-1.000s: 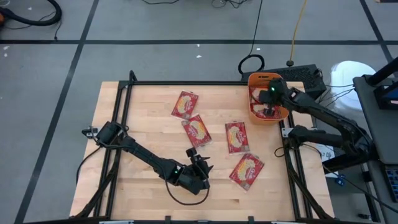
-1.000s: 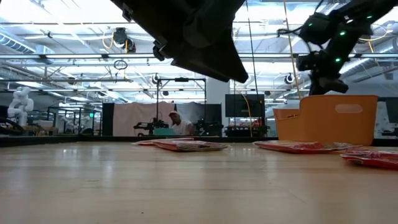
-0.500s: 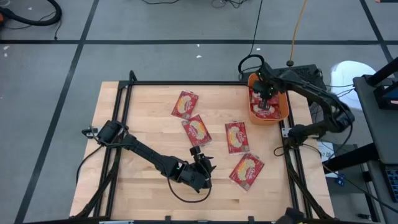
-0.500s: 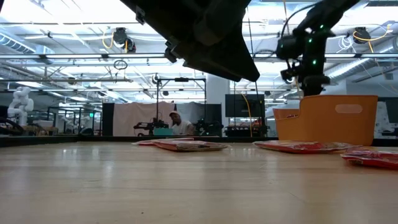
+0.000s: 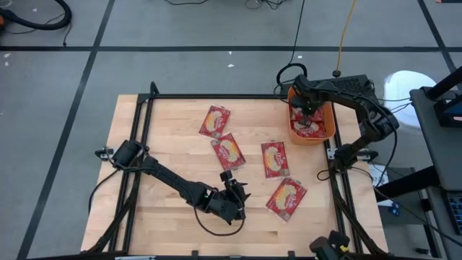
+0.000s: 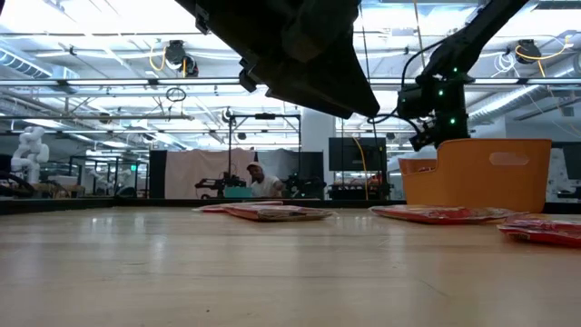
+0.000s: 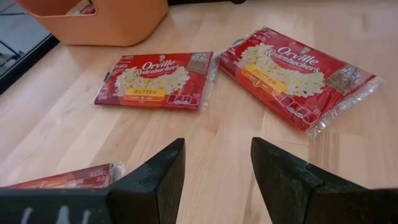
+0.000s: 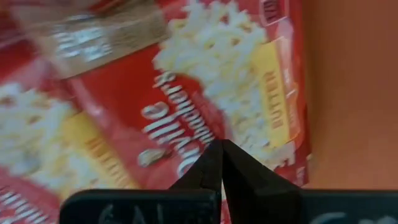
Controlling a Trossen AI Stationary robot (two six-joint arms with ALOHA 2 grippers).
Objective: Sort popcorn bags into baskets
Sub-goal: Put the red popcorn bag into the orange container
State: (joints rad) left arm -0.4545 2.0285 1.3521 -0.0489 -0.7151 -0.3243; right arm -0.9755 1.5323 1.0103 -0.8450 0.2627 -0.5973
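Several red popcorn bags lie flat on the wooden table: one toward the back just left (image 5: 214, 121) of centre, one beside it (image 5: 228, 152), one in the middle (image 5: 275, 159), one nearer the front (image 5: 286, 198). More bags (image 8: 186, 93) lie inside the orange basket (image 5: 326, 128) at the far right corner. My right gripper (image 5: 302, 108) (image 8: 221, 163) points down into the basket's far left part, shut, with nothing between its fingers. My left gripper (image 5: 236, 193) (image 7: 214, 163) hangs open over bare wood near the front, facing two bags (image 7: 155, 79) (image 7: 298, 68). My right gripper's shut fingertips (image 8: 214, 168) stand just over the bags in the basket. I cannot tell whether they touch the top bag.
A black metal frame (image 5: 216, 96) runs around the table top. Another bag's corner (image 7: 62, 177) lies close beside my left fingers. Cables and a dark box (image 5: 354, 85) sit beyond the basket, off the table. Bare wood spreads across the table's left part (image 5: 159, 130).
My right gripper has moved over the basket toward its far left corner, sunk lower and tipped more steeply downward, while its arm has swung round behind it. The bags have not moved.
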